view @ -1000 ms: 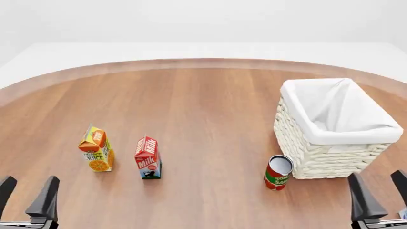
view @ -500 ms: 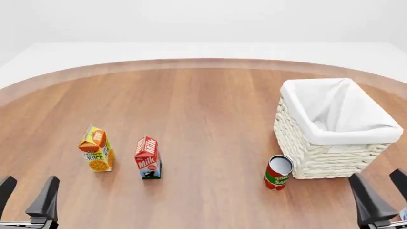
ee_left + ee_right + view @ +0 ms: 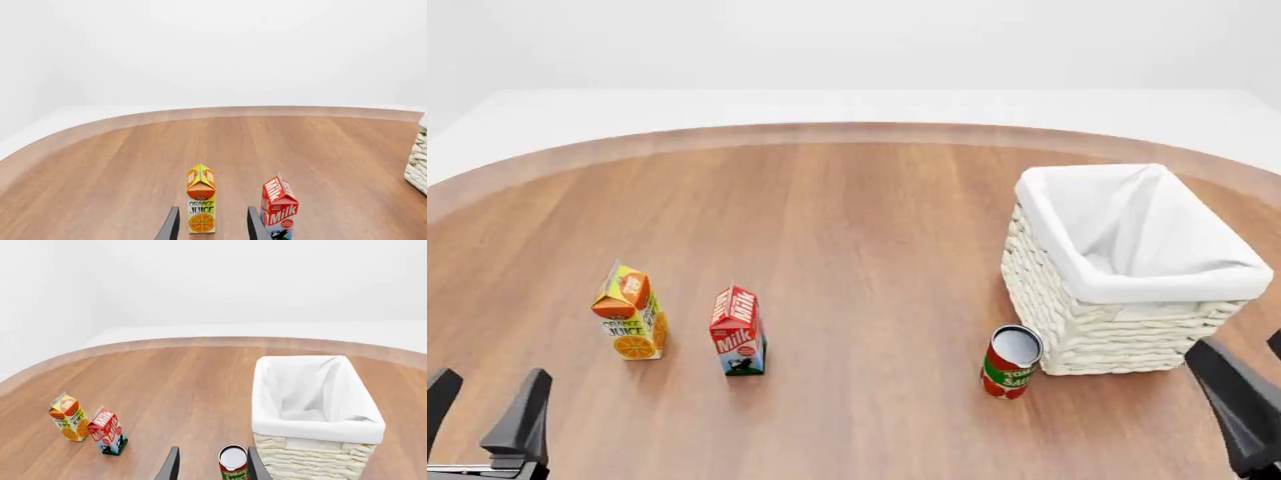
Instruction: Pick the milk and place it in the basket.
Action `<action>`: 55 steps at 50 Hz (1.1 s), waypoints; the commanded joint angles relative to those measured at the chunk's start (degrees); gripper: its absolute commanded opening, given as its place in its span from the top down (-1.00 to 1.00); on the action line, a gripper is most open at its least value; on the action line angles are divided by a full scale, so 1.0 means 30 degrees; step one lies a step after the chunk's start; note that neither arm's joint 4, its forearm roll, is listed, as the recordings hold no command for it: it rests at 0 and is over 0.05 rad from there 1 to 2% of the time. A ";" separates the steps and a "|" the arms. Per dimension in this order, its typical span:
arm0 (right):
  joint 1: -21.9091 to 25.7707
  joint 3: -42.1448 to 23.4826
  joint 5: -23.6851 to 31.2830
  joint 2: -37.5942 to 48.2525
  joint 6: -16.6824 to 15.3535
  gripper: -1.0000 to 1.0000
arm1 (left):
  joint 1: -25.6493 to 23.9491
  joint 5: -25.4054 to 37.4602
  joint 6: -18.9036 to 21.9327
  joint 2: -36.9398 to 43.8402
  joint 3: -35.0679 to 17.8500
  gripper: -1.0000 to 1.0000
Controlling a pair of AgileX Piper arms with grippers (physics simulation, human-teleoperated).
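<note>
Milk (image 3: pixel 737 332) stands upright on the table (image 3: pixel 854 230), long axis vertical, red gable ridge running roughly away from the arms, lettered face turned toward the left gripper. It sits ahead of the left gripper (image 3: pixel 481 415) and off toward the right arm's side, well apart from the fingers. In the left wrist view the carton (image 3: pixel 279 207) lies just outside 1 fingertip, not between the 2.

Orange juice carton (image 3: pixel 630 312) stands upright beside the milk, a gap between them; in the left wrist view it (image 3: pixel 201 199) lines up between the fingertips, farther ahead.

Left gripper: low at the near edge, fingers spread apart, holding nothing.

Right gripper (image 3: pixel 212 466): only 1 dark finger (image 3: pixel 1237 405) fully shows at the front view's corner; in the right wrist view its 2 fingertips stand apart, empty. Tomato sauce can (image 3: pixel 233 463) stands upright directly ahead, between those fingertips in that view.

Basket (image 3: pixel 1094 330) sits just beyond the right gripper, off to its right, touching or nearly touching the can. White cloth lining (image 3: pixel 303 390) visible inside; no objects seen in it.
</note>
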 commanded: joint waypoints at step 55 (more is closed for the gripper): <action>0.4671 -0.7131 0.0763 1.1118 0.5070 -1.00 | 0.0000 0.0000 0.0000 0.0000 0.0000 -1.00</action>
